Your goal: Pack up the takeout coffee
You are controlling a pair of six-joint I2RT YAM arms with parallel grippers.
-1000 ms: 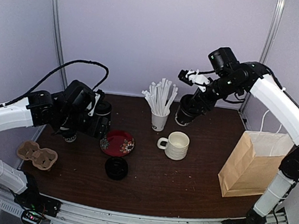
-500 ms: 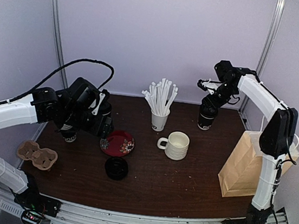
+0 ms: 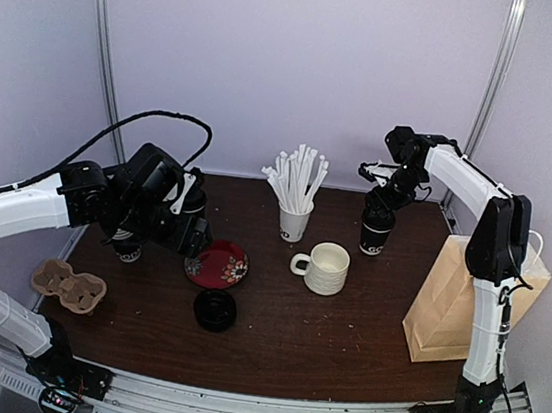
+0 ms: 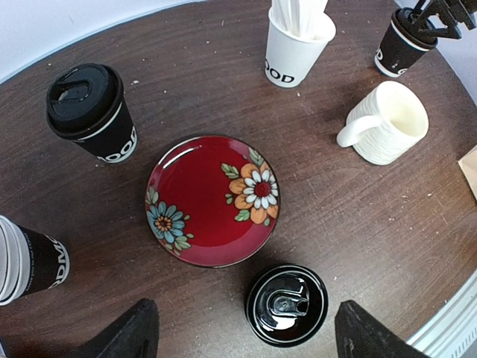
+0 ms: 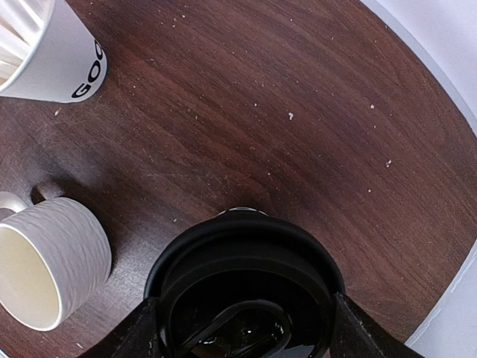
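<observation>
Dark wooden table (image 3: 339, 345) from above: at its back right, the right hand (image 3: 382, 207) clamps a black-lidded takeout cup (image 3: 375, 237) from the top, upright, probably so nothing spills on the way to the paper bag (image 3: 460, 305). Left wrist: the left hand (image 4: 244, 335) gapes empty over the red plate (image 4: 201, 201); a second lidded cup (image 4: 93, 112) stands beside it. Right wrist: fingers (image 5: 145, 334) hug the glossy lid (image 5: 246, 298).

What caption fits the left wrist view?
Open left gripper overlooking a red plate, coffee cup, mug and straws.
</observation>
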